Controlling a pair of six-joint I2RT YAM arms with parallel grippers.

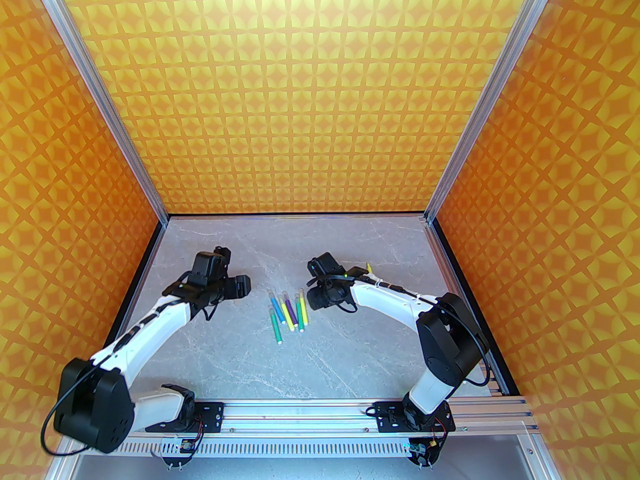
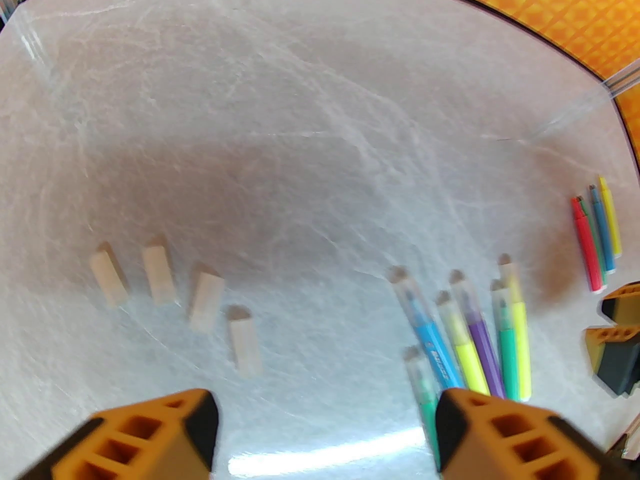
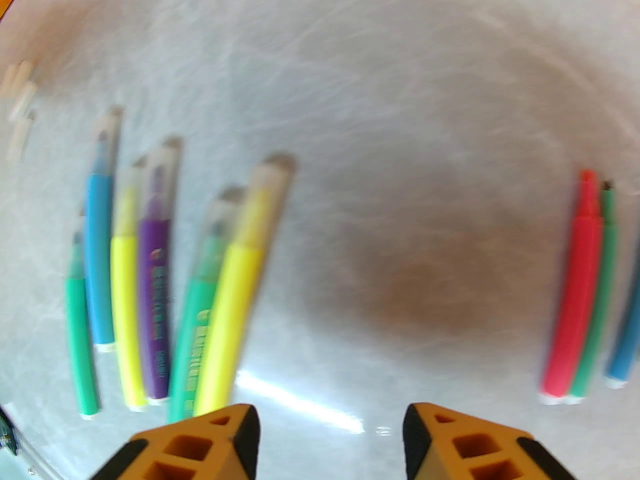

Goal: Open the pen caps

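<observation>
Six pens [image 1: 289, 314] lie side by side in the middle of the table [image 1: 350, 363], each with its cap [image 2: 406, 285] on. Four loose caps [image 2: 156, 275] lie in a row to their left. Four open pens [image 2: 597, 238] lie to the right. Both the left gripper [image 2: 325, 418] and the right gripper [image 3: 330, 433] hang open over the table and hold nothing.

Straight ahead of the left gripper [image 2: 325, 418] the table [image 2: 300, 118] is bare, so there's loads of room. Loose pen caps [image 2: 205, 295] sit ahead-left, and capped pens [image 2: 475, 338] fan out just beside its right-hand finger. The right gripper [image 3: 330, 433] gets an open lane ahead too: capped pens on its left, uncapped pens [image 3: 575, 293] well off right.
</observation>
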